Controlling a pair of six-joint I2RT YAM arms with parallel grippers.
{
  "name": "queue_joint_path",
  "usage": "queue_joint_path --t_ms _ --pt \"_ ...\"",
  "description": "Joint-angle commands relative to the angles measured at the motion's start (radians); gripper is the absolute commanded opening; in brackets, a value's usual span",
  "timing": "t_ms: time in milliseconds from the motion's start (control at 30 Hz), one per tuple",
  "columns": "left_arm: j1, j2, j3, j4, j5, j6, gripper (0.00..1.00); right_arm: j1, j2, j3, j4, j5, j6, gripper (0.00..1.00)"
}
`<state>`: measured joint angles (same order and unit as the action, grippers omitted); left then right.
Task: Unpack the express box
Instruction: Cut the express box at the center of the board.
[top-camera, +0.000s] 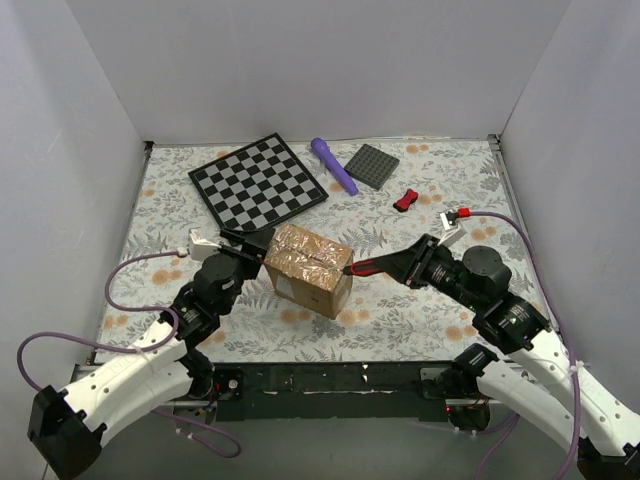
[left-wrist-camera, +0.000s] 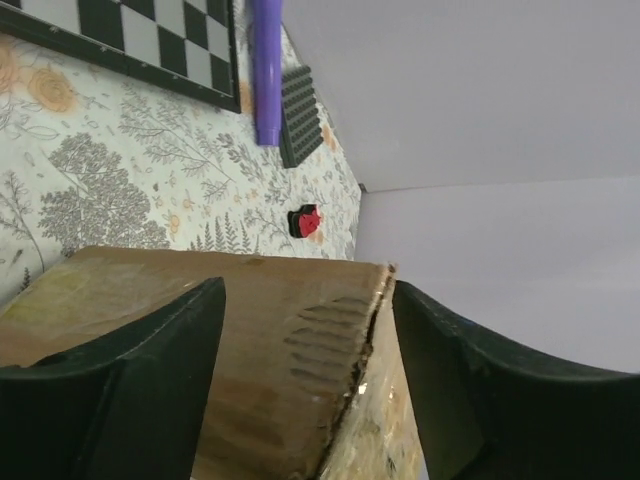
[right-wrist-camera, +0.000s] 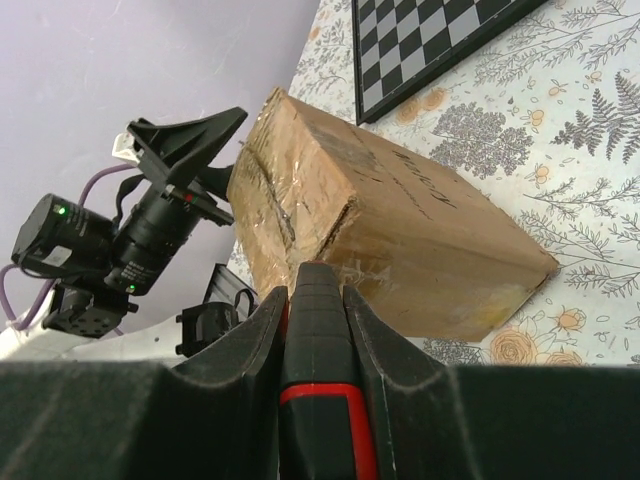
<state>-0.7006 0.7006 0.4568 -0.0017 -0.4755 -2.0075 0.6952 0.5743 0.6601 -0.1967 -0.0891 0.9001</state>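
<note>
The express box (top-camera: 308, 268) sits in the middle of the table (top-camera: 420, 210), its flaps taped shut. The left gripper (top-camera: 252, 250) has its jaws apart around the box's left edge and grips nothing. The right gripper (top-camera: 408, 268) is clenched on a red-and-black tool (top-camera: 366, 267), whose tip meets the box's right edge. If the tool pushes now, I think the unheld box can slide or tip toward the left arm, so the tape is not cut.

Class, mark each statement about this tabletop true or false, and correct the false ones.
1. The brown cardboard box has its top flaps closed under shiny tape. True.
2. The right gripper is empty. False: it holds a red-and-black tool pointed at the box.
3. The purple cylinder lies on the black-and-white chequered board. False: it lies on the table between that board and the dark grey studded plate.
4. The left gripper stands open at the box's left side. True.
</note>
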Motion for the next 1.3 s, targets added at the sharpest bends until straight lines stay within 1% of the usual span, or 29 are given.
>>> queue_joint_path --t_ms 0,100,200,233,300,333,367,400,433,467,500,533,567,633,667,700,767,800,833,933,1000,1133,1200,1267 --pt "0.000 0.042 0.080 -0.063 -0.072 0.002 0.81 0.009 -0.016 0.085 0.058 -0.023 -0.052 0.01" --pt "0.001 0.033 0.141 -0.080 -0.135 0.062 0.91 0.010 0.004 0.143 0.085 0.011 -0.082 0.01" --pt "0.001 0.002 0.181 -0.078 -0.201 0.139 0.93 0.010 0.010 0.188 0.068 0.049 -0.139 0.01" --pt "0.001 -0.006 0.192 -0.081 -0.213 0.159 0.94 0.009 0.006 0.203 0.066 0.084 -0.154 0.01" --pt "0.003 -0.015 0.219 -0.139 -0.241 0.177 0.92 0.009 0.004 0.223 0.040 0.159 -0.197 0.01" --pt "0.003 -0.021 0.226 -0.168 -0.242 0.170 0.90 0.010 0.004 0.240 -0.004 0.261 -0.214 0.01" --pt "0.003 -0.024 0.230 -0.231 -0.238 0.162 0.88 0.010 0.006 0.234 -0.016 0.317 -0.227 0.01" --pt "0.003 -0.032 0.230 -0.266 -0.233 0.121 0.85 0.009 0.006 0.224 -0.029 0.377 -0.249 0.01" --pt "0.003 -0.053 0.209 -0.297 -0.226 0.102 0.82 0.009 0.010 0.211 -0.029 0.476 -0.269 0.01" --pt "0.003 -0.071 0.192 -0.331 -0.215 0.092 0.73 0.010 0.024 0.187 -0.018 0.514 -0.300 0.01" --pt "0.003 -0.091 0.175 -0.346 -0.184 0.061 0.69 0.009 0.036 0.179 -0.015 0.547 -0.320 0.01" --pt "0.003 -0.111 0.127 -0.357 -0.169 0.046 0.64 0.007 0.050 0.171 0.000 0.598 -0.361 0.01" --pt "0.003 -0.159 0.105 -0.369 -0.148 0.035 0.52 0.009 0.079 0.148 0.020 0.609 -0.383 0.01" --pt "0.003 -0.203 0.060 -0.380 -0.100 0.020 0.33 0.009 0.114 0.128 0.078 0.621 -0.430 0.01" --pt "0.003 -0.234 0.028 -0.391 -0.086 0.018 0.26 0.009 0.154 0.116 0.094 0.621 -0.443 0.01" --pt "0.003 -0.242 0.020 -0.405 -0.074 0.018 0.10 0.009 0.176 0.110 0.106 0.624 -0.454 0.01" --pt "0.003 -0.230 0.020 -0.444 -0.032 0.033 0.02 0.007 0.237 0.101 0.161 0.618 -0.484 0.01" --pt "0.003 -0.186 0.025 -0.458 -0.009 0.038 0.00 0.007 0.255 0.095 0.180 0.609 -0.493 0.01" --pt "0.003 -0.161 0.026 -0.462 0.045 0.047 0.00 0.006 0.277 0.093 0.187 0.597 -0.497 0.01" --pt "0.001 -0.076 0.011 -0.431 0.121 0.056 0.01 0.004 0.358 0.096 0.261 0.552 -0.518 0.01" --pt "0.001 -0.064 -0.012 -0.380 0.124 0.065 0.02 0.003 0.409 0.104 0.289 0.525 -0.524 0.01" --pt "0.003 0.012 -0.014 -0.294 0.156 0.113 0.04 0.006 0.446 0.084 0.364 0.352 -0.550 0.01" --pt "0.003 0.052 -0.004 -0.270 0.178 0.130 0.06 0.009 0.460 0.078 0.371 0.325 -0.552 0.01" --pt "0.003 0.098 -0.003 -0.238 0.192 0.142 0.11 0.017 0.466 0.070 0.375 0.272 -0.558 0.01"
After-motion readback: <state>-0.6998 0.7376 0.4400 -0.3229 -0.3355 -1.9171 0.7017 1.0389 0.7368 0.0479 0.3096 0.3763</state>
